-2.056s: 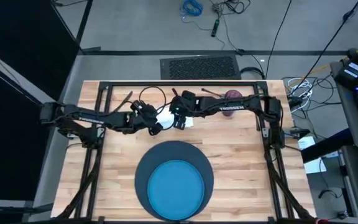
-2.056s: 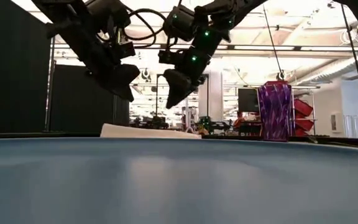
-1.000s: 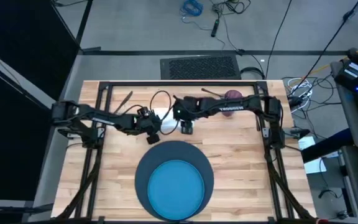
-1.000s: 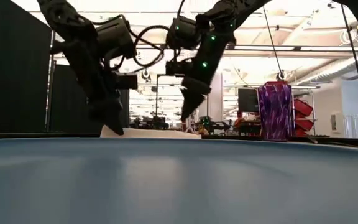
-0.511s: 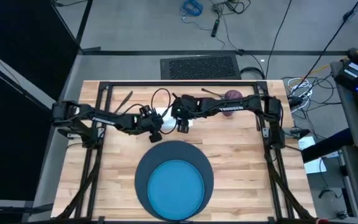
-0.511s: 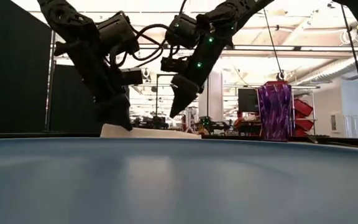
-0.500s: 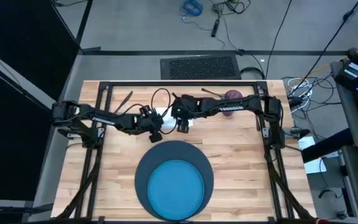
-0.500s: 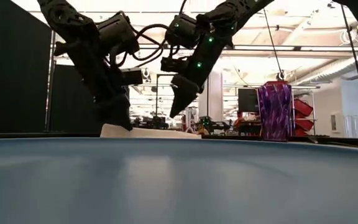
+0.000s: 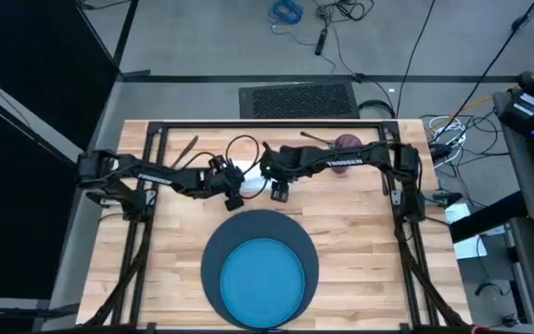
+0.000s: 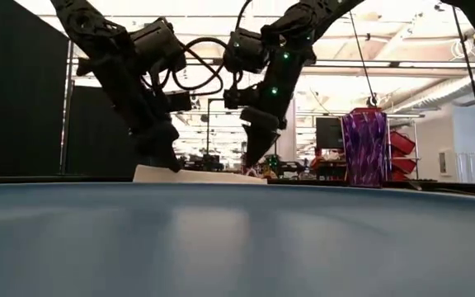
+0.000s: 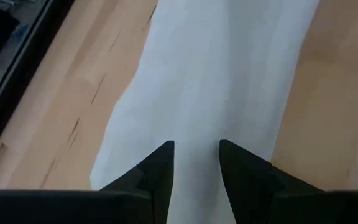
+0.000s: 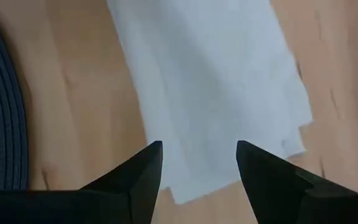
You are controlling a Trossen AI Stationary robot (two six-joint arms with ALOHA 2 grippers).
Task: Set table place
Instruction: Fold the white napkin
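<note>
So we're on the napkin step here: the flat white cloth napkin (image 9: 253, 180) is lying on the light butcher-block wooden table (image 9: 360, 232) toward the far side, just beyond the large dark navy round woven mat (image 9: 213, 252) that has the smaller bright blue round plate (image 9: 262, 278) sitting on it. Both arms are down over the napkin, one at each end. Our left gripper (image 11: 196, 163) is right above the cloth with its fingers parted only a little and nothing between them, and our right gripper (image 12: 199, 163) is spread wider over the other end, near a corner, also holding nothing. From the low view both tips look like they're at or nearly on the cloth, but we can't tell if they actually touch. The small purple faceted cup (image 10: 364, 148) is standing upright off at the far right, well apart from the action. The cutlery isn't clear enough for us to say much about. Our guess for the next move: pinch both ends evenly, lift without letting the cloth bunch, then carry it beside the mat.
</note>
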